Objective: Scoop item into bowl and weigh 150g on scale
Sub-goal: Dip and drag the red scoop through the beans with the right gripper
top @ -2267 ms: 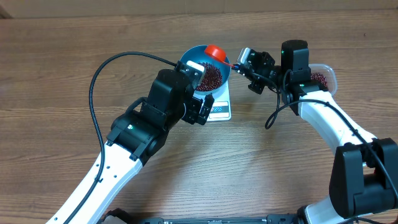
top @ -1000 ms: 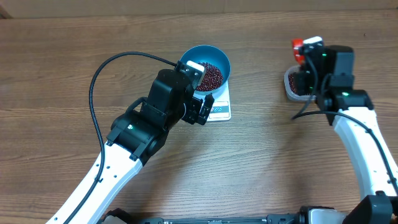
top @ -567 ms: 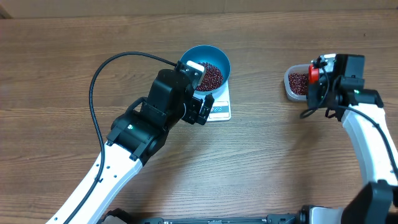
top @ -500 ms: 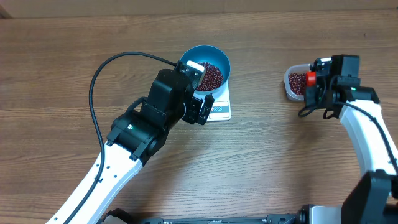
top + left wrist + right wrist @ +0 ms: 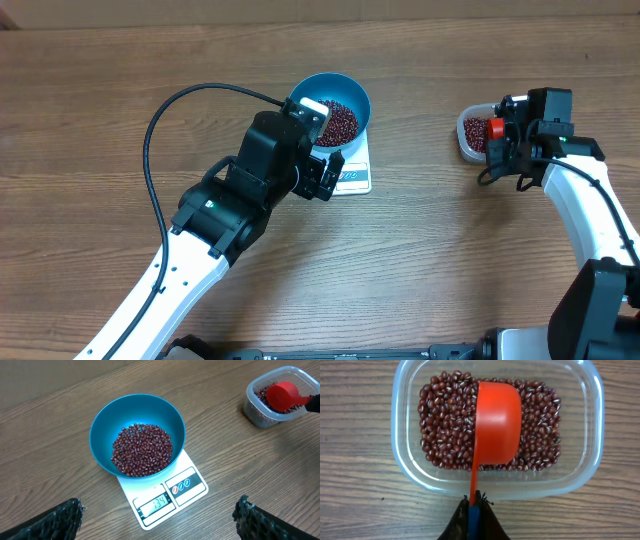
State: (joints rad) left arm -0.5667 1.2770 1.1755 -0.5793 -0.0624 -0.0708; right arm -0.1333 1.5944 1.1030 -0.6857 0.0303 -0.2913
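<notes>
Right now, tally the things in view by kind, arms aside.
containers holding beans: 2, the blue bowl and the clear tub
scale: 1
red scoop: 1
total: 4

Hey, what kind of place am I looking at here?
Probably a robot test bench rather than a real kitchen: a plain wooden table, robot arms, and a scale with a bowl of beans on it.
</notes>
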